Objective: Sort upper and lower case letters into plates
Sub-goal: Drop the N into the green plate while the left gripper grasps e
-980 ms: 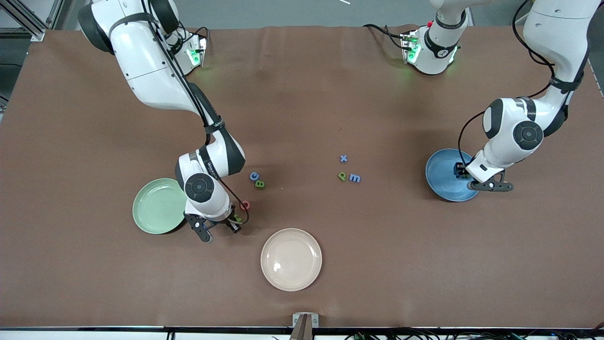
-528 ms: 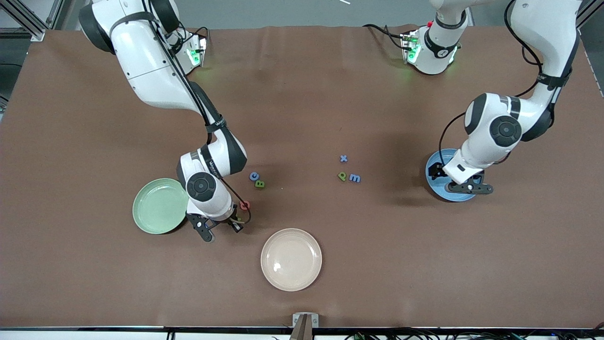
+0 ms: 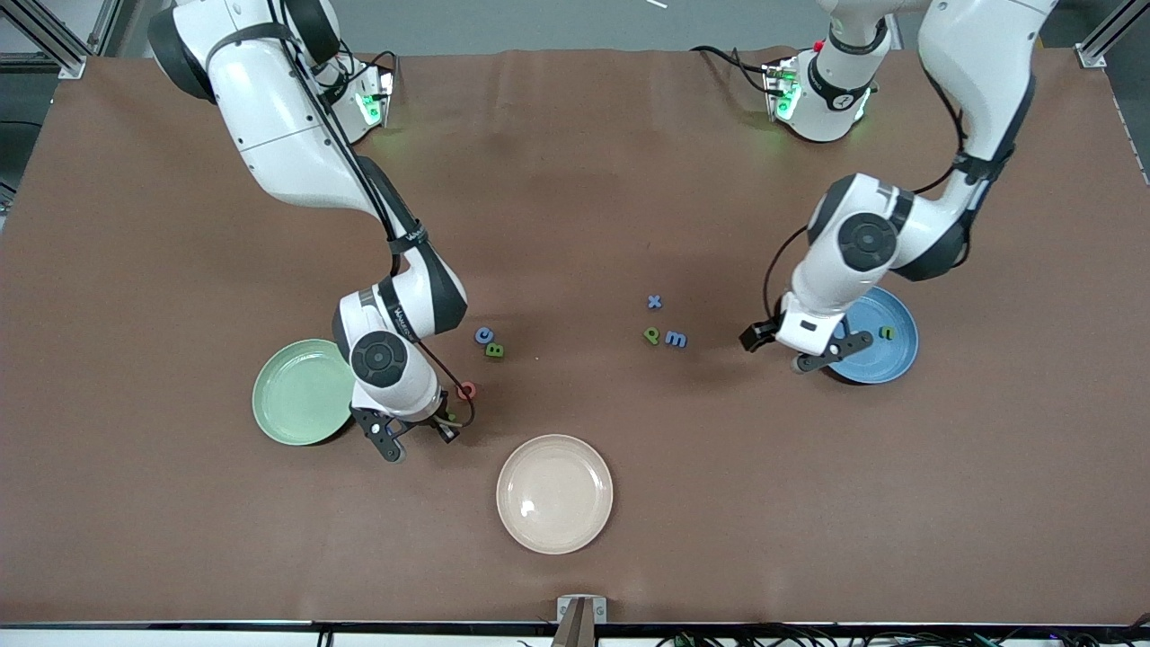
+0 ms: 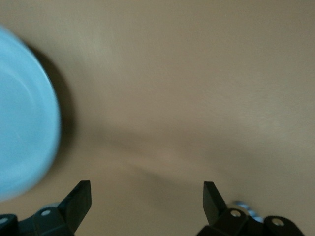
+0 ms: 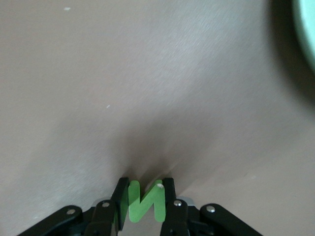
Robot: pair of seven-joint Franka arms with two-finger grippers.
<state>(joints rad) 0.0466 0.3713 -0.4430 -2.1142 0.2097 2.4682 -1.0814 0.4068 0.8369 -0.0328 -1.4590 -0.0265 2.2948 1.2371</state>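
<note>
Right hand (image 5: 142, 189): clamped on a green letter (image 5: 143, 201), low over the counter (image 3: 575, 225) beside the mint plate (image 3: 301, 392); letter's lower part is in view.
Left hand (image 4: 147, 196): fingers held apart, empty, beside the blue plate (image 3: 885, 355).
Blue plate: one small green letter (image 3: 887, 332) is held inside; shape unreadable.
Loose letters (image 3: 663, 337): lying between the plates.

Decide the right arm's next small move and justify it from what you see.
Probably lift and carry toward the mint green plate: the right gripper has its fingers shut on a green letter low over the table, beside that plate.
</note>
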